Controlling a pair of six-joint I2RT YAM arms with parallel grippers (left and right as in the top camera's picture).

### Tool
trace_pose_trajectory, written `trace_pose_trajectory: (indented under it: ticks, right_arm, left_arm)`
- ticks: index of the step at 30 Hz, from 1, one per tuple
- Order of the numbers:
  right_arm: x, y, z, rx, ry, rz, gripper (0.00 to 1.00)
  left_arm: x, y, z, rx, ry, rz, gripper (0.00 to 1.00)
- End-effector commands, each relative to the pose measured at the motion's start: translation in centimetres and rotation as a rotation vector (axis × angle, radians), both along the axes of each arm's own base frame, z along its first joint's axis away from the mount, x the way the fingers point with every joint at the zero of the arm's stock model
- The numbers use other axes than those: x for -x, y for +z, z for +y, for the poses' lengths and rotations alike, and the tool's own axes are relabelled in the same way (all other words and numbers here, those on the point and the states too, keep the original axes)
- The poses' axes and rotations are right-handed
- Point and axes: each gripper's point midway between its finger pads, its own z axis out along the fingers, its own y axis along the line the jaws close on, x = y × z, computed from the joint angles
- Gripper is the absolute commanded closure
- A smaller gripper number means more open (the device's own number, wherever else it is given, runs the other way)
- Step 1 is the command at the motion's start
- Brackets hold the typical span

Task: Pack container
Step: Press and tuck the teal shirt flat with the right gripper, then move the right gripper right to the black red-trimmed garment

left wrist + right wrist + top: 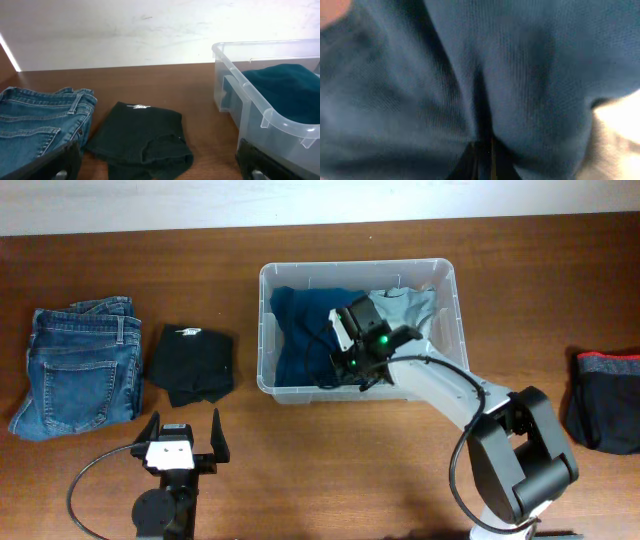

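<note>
While the left hand rests spread, the right hand is shut against blue cloth inside the container.

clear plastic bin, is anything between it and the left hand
Nothing visible. Only bare wooden table lies between the left hand and the clear rectangular plastic bin. The black folded garment sits off to the bin's left, apart from it.

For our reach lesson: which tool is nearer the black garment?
Left. Left tool: open, just before the black garment. Right tool: farther off, inside the container, on blue cloth.
</note>
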Motion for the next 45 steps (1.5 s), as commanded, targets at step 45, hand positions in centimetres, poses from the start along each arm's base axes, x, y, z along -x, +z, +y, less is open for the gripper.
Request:
trace_pose_trajectory:
  ticks: [45]
  right_arm:
    - [-5.9, 23.5, -8.0, -0.044, -0.278, -0.253, 0.78]
  left_arm:
    - [0.0, -0.1, -0.1, -0.014, -0.011, -0.003, 0.01]
